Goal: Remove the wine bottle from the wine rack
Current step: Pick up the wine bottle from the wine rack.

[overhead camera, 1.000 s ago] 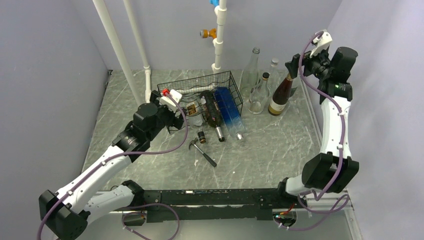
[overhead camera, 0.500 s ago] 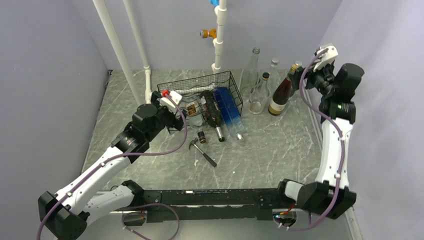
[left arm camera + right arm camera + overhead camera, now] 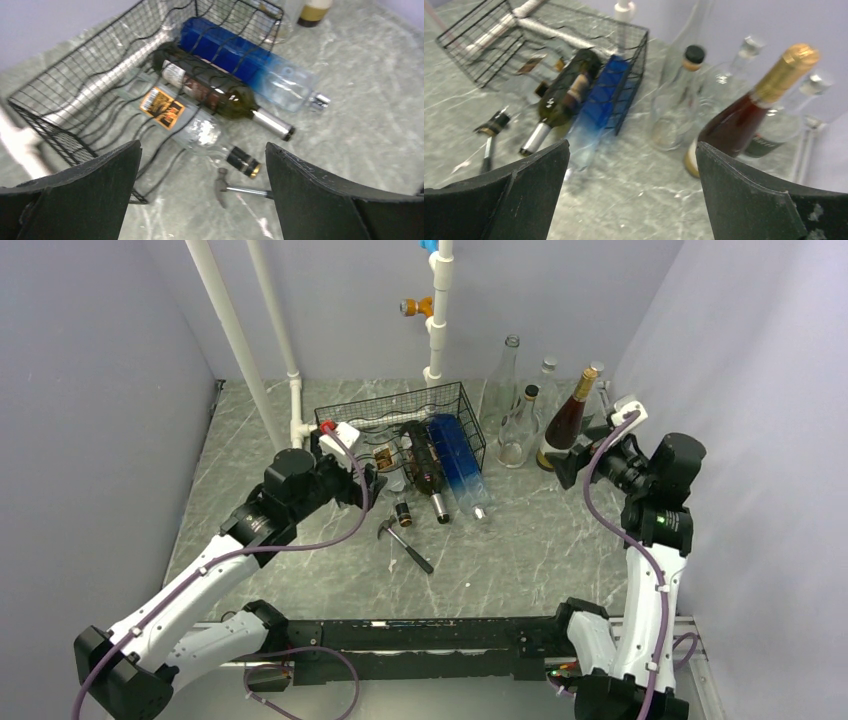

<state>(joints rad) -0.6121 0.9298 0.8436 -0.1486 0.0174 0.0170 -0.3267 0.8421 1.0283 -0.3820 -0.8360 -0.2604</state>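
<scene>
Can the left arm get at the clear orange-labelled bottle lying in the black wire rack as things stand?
Probably yes. The open left gripper faces the black wire-mesh rack, and the clear orange-labelled bottle pokes its neck out toward it, nothing between. A small hammer lies near the neck.

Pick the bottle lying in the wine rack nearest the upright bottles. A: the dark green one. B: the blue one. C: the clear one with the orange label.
B: the blue bottle lies at the end of the wine rack beside the upright bottles; the dark green bottle and the clear bottle lie farther off.
</scene>
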